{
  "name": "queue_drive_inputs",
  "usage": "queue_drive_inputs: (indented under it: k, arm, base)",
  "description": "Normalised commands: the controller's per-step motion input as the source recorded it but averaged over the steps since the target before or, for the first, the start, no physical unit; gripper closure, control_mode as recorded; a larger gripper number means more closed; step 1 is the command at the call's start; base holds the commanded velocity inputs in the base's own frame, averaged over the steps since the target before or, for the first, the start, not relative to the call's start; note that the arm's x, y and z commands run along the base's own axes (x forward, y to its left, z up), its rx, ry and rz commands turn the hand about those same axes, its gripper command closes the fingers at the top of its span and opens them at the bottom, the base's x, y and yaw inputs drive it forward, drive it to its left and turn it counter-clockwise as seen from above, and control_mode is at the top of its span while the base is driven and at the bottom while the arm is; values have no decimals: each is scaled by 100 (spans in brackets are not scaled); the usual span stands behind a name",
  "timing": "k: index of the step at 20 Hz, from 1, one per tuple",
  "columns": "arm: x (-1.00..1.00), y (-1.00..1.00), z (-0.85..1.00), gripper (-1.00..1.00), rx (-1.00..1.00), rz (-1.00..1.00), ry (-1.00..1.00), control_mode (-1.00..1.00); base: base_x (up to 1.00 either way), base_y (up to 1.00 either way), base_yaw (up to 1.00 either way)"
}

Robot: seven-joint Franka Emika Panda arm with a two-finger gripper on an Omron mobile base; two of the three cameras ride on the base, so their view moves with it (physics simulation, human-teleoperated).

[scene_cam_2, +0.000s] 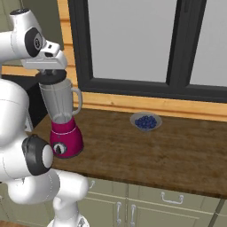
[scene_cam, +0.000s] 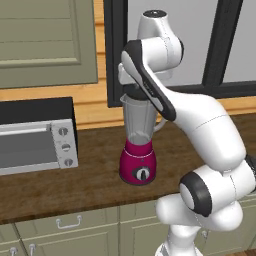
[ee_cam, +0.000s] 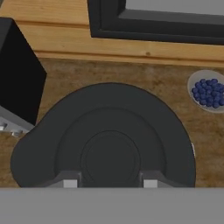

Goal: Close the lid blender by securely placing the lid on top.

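While the gripper (ee_cam: 107, 183) clamps the lid (ee_cam: 105, 135), it is held just above the upright blender (scene_cam_2: 63, 119).

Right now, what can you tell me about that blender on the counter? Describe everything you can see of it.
The blender stands upright on the wooden counter, left of a small dish of blueberries and right of the toaster oven. Its base is glossy magenta with a round black dial in front. Above sits a tall clear grey jar, apparently empty, with a side handle. The black lid is held just above the jar's rim, and the gripper is right above it, a finger on each side of its centre knob.
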Motion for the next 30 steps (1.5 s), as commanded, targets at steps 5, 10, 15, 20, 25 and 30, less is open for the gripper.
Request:
queue_drive_inputs:
  k: [5, 10, 15, 20, 25, 30]
  arm:
    - [2, 0, -9, 100, 0, 0, 0, -100]
    - [0, 0, -7, 100, 0, 0, 0, -100]
    - [1, -1, -6, 100, 0, 0, 0, -100]
    - [2, -1, -5, 100, 0, 0, 0, -100]
    - [5, 0, -5, 100, 0, 0, 0, -100]
    - [12, 0, -6, 100, 0, 0, 0, -100]
  base:
    - [0, 0, 0]
    - [0, 0, 0]
    - [0, 0, 0]
    - [0, 0, 0]
    - [0, 0, 0]
    - [0, 0, 0]
